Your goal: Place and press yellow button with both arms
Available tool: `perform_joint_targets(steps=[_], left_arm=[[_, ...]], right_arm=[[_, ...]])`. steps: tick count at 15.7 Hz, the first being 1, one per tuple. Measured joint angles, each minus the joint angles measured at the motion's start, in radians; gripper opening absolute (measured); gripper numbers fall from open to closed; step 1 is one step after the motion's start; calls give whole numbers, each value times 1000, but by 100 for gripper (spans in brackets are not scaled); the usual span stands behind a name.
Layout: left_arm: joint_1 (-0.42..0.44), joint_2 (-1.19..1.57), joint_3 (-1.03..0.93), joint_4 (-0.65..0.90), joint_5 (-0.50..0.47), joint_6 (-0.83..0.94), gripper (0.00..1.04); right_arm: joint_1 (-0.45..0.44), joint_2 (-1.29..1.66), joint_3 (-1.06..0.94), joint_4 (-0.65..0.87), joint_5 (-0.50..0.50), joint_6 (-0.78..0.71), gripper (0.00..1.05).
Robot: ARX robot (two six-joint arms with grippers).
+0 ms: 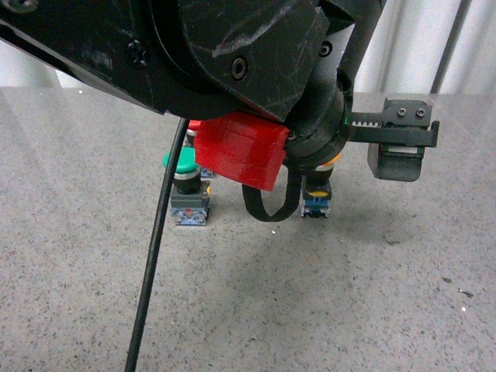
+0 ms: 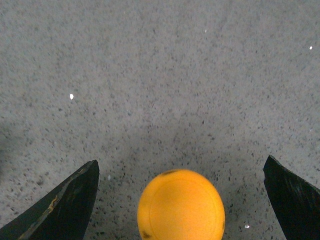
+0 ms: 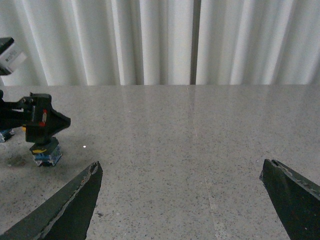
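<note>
Hovering just above the yellow button point(image 2: 181, 205), the left tool point(image 2: 180, 160) is spread wide, with one black finger point(image 2: 65, 205) on either side of the round cap and neither touching it. The button stands upright on the speckled grey bench point(image 2: 160, 75). In the front view the left arm point(image 1: 232, 54) hides most of the cap, and a green button point(image 1: 184, 164) stands near the yellow one, off to one side. The right tool point(image 3: 181, 164) is well apart from the yellow button, also released and holding nothing.

The step in hand looks like backing away after releasing the placed button, before the press. To do it well, back the open fingers clear of the standing button without touching it, then close them clear of the cap, ready to press — gripping the domed cap itself risks slipping or tipping the button.
</note>
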Motion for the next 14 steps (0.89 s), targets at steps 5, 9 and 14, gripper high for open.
perform_joint_targets(steps=[5,9,14], left_arm=[[109,-320,-92,134,-71,183,98],[226,-758,-345,216,-76,372,98],[540,-1344,-948,173,126,264,6]], right_arm=[[0,0,0,0,0,0,98],[0,0,0,0,0,0,98],[0,0,0,0,0,0,98]])
